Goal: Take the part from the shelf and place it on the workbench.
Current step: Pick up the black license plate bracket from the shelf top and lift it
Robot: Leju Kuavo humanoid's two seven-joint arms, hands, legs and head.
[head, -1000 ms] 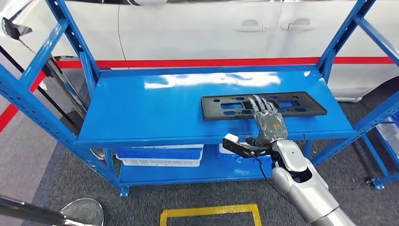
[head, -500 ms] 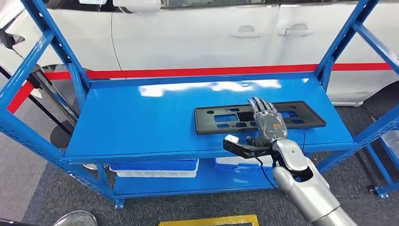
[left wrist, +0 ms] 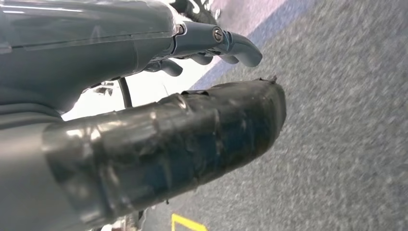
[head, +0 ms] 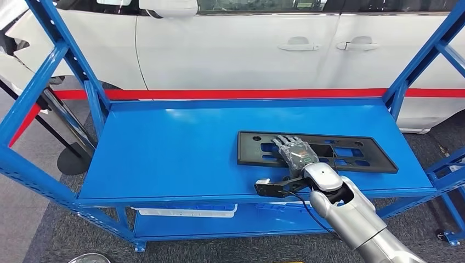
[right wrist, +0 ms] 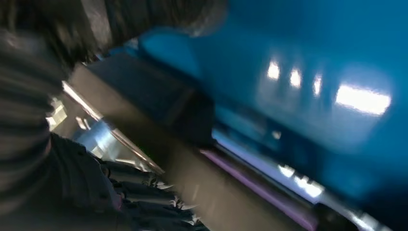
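Right hand (head: 296,154) on the black slotted part (head: 313,152), blue shelf (head: 164,159).
Fingers flat, spread, grasping nothing; white car (head: 247,49) beyond; left hand (left wrist: 144,120) over grey carpet (left wrist: 337,144), grip unclear.

The silver right arm (head: 356,219) reaches forward from the lower right of the head view, and the right hand (head: 295,153) lies flat, palm down, with its fingers (head: 285,141) stretched out ahead and slightly apart. A small black bracket with a white tip (head: 270,187) juts out sideways at the wrist toward the robot's left. In the left wrist view the left hand (left wrist: 144,96) hangs low, its thick tape-wrapped thumb (left wrist: 183,139) extended and its lighter fingers (left wrist: 226,41) open, holding nothing.
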